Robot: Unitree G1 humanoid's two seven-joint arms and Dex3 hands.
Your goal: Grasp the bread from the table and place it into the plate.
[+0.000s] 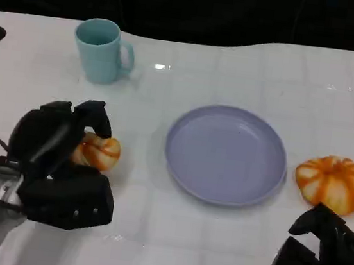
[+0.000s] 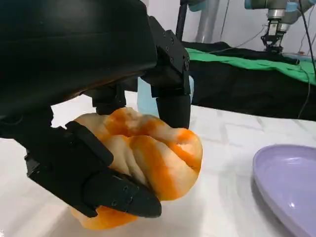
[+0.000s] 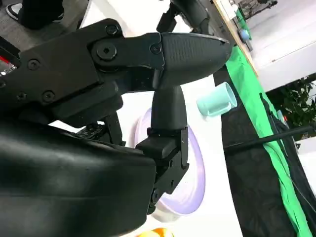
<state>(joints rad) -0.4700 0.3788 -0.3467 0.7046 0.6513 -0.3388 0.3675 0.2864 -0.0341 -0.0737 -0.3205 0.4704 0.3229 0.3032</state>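
Bread (image 2: 143, 163): held on the table, left of the plate (image 1: 226, 153), clasped by the left hand (image 1: 65, 151). Risk: soft loaf may be squeezed out if lifted fast. Right hand (image 1: 323, 260): nothing held (fingers nearly closed).

The right hand (image 3: 123, 123) takes up most of the right wrist view: a rounded black shell with black fingers (image 3: 190, 49) reaching outward, nothing visibly held between them. Beyond the fingers lies the white tabletop (image 3: 217, 163). A lavender plate (image 3: 195, 187) rests on it, partly hidden by the hand. A pale blue mug (image 3: 217, 101) stands farther off, near the tabletop's edge. A sliver of orange bread (image 3: 157, 233) shows at the frame edge. Green cloth (image 3: 276, 148) lies past the tabletop.
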